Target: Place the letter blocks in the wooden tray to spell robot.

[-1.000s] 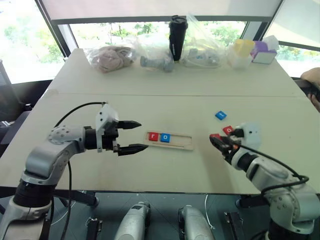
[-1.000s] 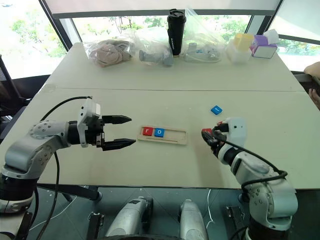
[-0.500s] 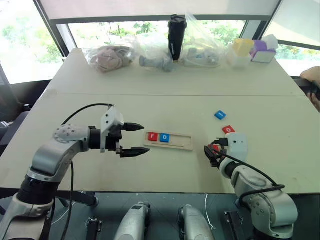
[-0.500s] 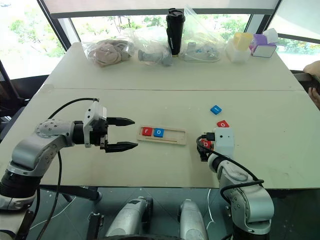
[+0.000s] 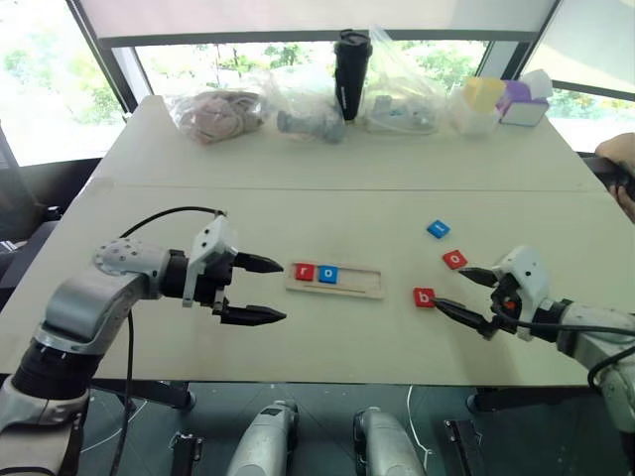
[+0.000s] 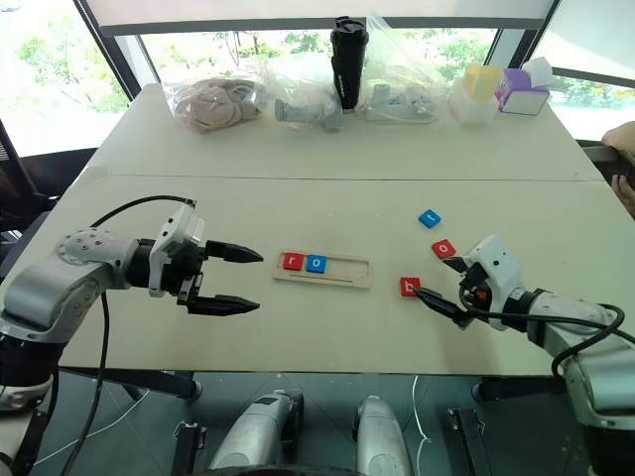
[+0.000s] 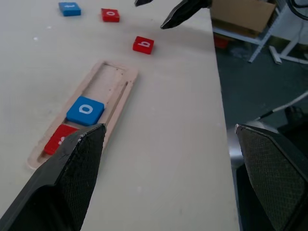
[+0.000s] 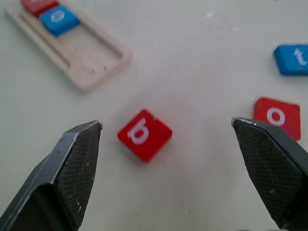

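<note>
The wooden tray (image 5: 359, 282) lies mid-table with a red "r" block (image 5: 304, 272) and a blue "o" block (image 5: 327, 275) in its left end. A red "b" block (image 5: 425, 297) lies flat on the table just right of the tray. Farther right are a red "o" block (image 5: 454, 259) and a blue "t" block (image 5: 438, 228). My right gripper (image 5: 448, 287) is open and empty, just right of the "b" block (image 8: 144, 134), which sits between its fingers' line. Left of the tray, my left gripper (image 5: 283, 291) hangs open and empty.
Along the table's far edge stand plastic bags (image 5: 218, 111), a black tumbler (image 5: 352, 59) and small coloured boxes (image 5: 501, 102). A person's hand (image 5: 620, 151) shows at the right edge. The table's front edge runs close below both grippers.
My right gripper held the red "b" block, set it on the table right of the tray, opened and drew back to the right. The left gripper stayed about where it was.
</note>
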